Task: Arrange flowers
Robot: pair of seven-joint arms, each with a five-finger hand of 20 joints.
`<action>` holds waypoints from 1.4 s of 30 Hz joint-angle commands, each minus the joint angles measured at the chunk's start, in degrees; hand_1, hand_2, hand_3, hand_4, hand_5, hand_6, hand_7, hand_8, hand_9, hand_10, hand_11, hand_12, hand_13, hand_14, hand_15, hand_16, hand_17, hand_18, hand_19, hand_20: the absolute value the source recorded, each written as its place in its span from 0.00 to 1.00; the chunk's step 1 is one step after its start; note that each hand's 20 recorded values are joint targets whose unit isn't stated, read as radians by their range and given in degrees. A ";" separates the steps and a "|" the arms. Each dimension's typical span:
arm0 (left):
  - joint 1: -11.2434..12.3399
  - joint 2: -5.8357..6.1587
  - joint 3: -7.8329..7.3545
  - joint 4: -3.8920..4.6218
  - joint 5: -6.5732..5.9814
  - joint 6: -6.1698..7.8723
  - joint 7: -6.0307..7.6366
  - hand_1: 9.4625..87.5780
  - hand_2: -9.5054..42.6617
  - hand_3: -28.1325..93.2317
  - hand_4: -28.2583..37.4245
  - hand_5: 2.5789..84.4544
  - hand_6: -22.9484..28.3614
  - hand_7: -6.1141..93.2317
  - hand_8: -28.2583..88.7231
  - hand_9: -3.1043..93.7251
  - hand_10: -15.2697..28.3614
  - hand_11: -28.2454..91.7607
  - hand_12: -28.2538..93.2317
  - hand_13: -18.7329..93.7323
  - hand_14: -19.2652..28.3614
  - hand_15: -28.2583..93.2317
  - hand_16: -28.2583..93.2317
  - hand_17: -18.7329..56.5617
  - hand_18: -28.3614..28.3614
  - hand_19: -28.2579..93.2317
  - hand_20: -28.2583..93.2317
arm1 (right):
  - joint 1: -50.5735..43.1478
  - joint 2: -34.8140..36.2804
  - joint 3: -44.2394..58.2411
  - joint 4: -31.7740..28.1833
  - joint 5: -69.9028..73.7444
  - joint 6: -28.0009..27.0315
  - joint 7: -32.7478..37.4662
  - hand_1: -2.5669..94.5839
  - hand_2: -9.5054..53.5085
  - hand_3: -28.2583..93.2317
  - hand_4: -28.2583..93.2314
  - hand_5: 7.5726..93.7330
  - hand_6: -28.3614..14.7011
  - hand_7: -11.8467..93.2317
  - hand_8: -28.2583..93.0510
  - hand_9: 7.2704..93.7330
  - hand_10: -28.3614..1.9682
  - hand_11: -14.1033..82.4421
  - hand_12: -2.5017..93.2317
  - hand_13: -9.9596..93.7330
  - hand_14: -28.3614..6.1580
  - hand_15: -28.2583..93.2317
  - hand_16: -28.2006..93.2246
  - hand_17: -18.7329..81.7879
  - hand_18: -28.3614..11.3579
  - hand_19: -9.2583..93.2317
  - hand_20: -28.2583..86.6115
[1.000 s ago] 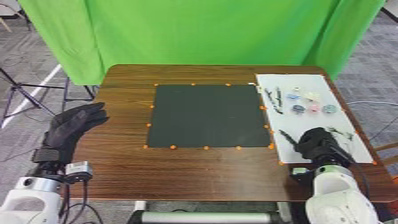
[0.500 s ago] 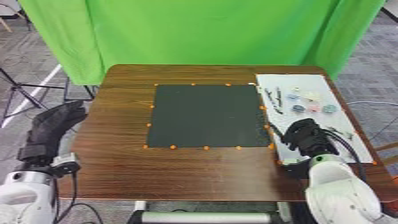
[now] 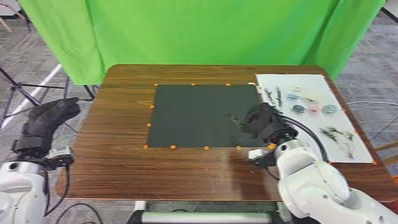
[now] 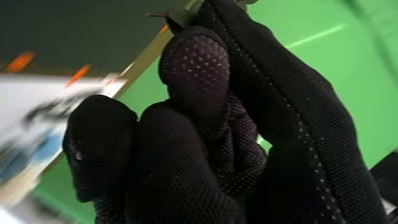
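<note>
Green and thin, the sprig (image 3: 235,119) over the dark mat's (image 3: 195,112) three o'clock side, pinched by the right hand (image 3: 265,123), could twist or drop if that slight hold slips (slim stem, bulky glove); its held end is mostly hidden, its tip faint against the mat; the left hand (image 3: 51,119) lies relaxed at nine o'clock.

Held aslant, right of centre: thin green sprig (image 3: 235,119). Lying loose toward the right edge: pastel flower heads (image 3: 313,108), slender stems (image 3: 336,136).
</note>
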 commanded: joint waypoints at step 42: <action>1.48 1.19 1.00 -0.29 1.84 -0.18 -2.29 0.25 0.34 0.73 0.06 0.53 0.57 0.24 0.18 0.48 0.72 0.40 0.31 0.48 0.80 0.38 0.20 0.38 0.73 0.33 0.34 | 26.92 -21.33 -24.91 19.28 34.62 12.08 5.34 0.72 0.00 0.63 0.25 0.65 0.51 0.63 0.35 1.00 0.52 0.49 0.27 1.00 0.89 0.81 0.43 0.90 0.45 0.97 0.58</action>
